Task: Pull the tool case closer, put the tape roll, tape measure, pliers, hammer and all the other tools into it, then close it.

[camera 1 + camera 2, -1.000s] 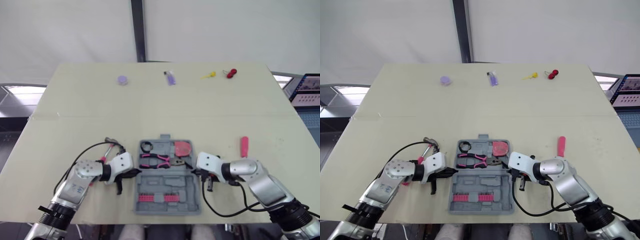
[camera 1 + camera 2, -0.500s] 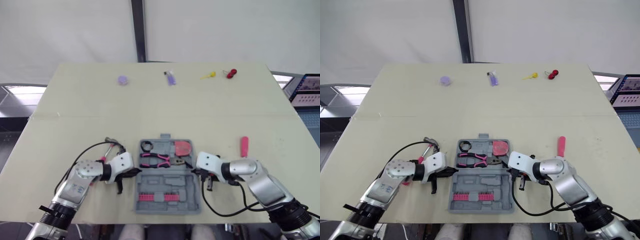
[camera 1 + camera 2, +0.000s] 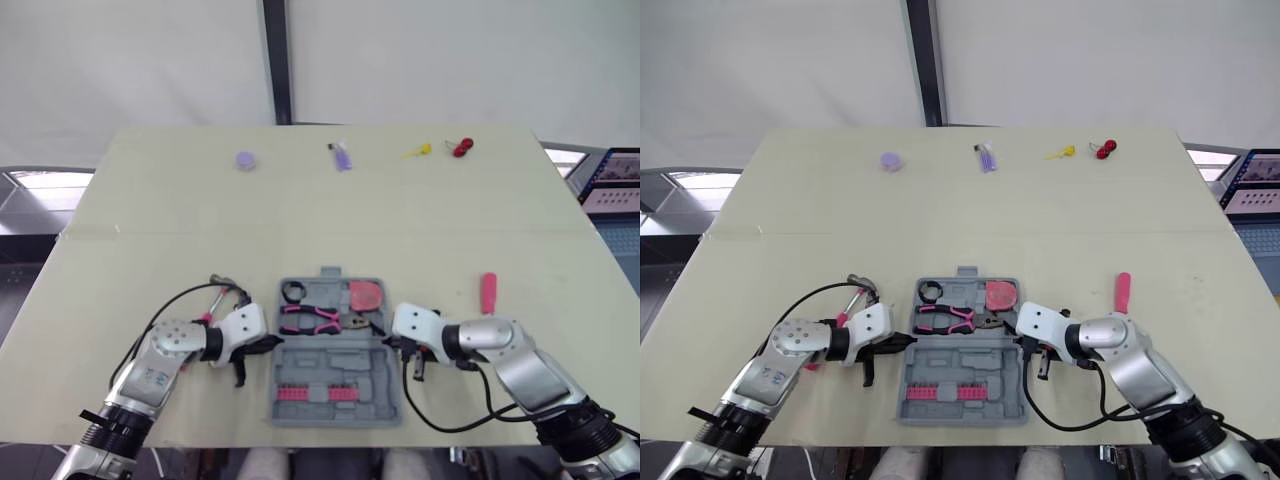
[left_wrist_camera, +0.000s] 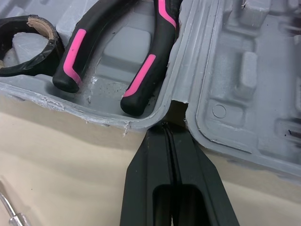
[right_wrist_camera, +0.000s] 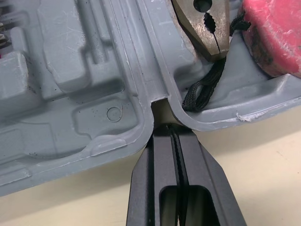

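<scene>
The grey tool case [image 3: 340, 368] lies open at the table's near edge. Its far half holds a black tape roll [image 3: 292, 293], pink-and-black pliers [image 3: 310, 320] and a red tape measure [image 3: 365, 297]; a row of pink bits [image 3: 310, 394] sits in the near half. My left gripper [image 3: 275, 343] is shut, its tips pressed into the hinge notch on the case's left side [image 4: 169, 127]. My right gripper [image 3: 385, 343] is shut too, tips in the notch on the right side [image 5: 175, 129]. A pink-handled hammer [image 3: 218, 290] lies left of the case, partly under my left arm.
A red-handled tool [image 3: 488, 292] lies to the right of the case. Along the far edge sit a purple cap [image 3: 245, 160], a small purple item [image 3: 341, 155], a yellow item [image 3: 417, 151] and a red item [image 3: 461, 148].
</scene>
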Controlling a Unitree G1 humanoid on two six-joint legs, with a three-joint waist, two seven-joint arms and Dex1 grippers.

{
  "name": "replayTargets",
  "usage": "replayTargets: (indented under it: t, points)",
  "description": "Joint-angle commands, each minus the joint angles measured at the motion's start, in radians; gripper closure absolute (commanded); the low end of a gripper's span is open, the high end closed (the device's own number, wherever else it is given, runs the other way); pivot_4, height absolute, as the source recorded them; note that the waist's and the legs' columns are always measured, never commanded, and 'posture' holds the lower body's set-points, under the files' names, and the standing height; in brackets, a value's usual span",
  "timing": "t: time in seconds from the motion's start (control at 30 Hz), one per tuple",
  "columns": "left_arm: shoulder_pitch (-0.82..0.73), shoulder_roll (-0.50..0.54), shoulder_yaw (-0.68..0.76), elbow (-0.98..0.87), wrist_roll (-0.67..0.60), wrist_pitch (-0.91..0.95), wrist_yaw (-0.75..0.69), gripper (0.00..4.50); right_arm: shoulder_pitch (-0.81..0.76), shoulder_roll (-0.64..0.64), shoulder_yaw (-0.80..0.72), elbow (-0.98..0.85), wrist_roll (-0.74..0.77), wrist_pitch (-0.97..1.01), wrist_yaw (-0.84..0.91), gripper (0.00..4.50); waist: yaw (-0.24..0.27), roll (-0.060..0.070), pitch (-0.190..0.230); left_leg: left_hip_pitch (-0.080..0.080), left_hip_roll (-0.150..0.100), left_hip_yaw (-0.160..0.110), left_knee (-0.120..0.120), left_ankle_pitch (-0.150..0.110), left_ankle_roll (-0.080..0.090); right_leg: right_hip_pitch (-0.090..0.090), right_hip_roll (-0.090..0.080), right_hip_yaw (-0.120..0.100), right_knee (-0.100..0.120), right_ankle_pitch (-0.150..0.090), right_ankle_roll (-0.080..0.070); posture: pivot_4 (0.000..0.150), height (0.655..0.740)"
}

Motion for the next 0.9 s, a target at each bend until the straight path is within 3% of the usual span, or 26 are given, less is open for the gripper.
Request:
replayTargets:
  t: [0.03, 0.9]
  points:
    - [-0.019, -0.045, -0.04, -0.013, 0.005, -0.012, 0.024, 4.5, -0.021, 0.041, 0.018, -0.014, 0.008, -0.033, -0.019, 4.45, 0.0, 0.0, 0.0, 0.0, 0.0, 0.0, 0.0, 0.0, 0.0, 0.0, 0.0, 0.0, 0.0, 0.0, 0.0, 0.15, 0.74]
    - [-0.023, -0.054, -0.043, -0.017, 0.013, -0.007, 0.026, 4.5, -0.015, 0.057, 0.025, -0.019, -0.008, -0.029, -0.019, 4.45, 0.0, 0.0, 0.0, 0.0, 0.0, 0.0, 0.001, 0.0, 0.0, 0.0, 0.0, 0.0, 0.0, 0.0, 0.0, 0.15, 0.74]
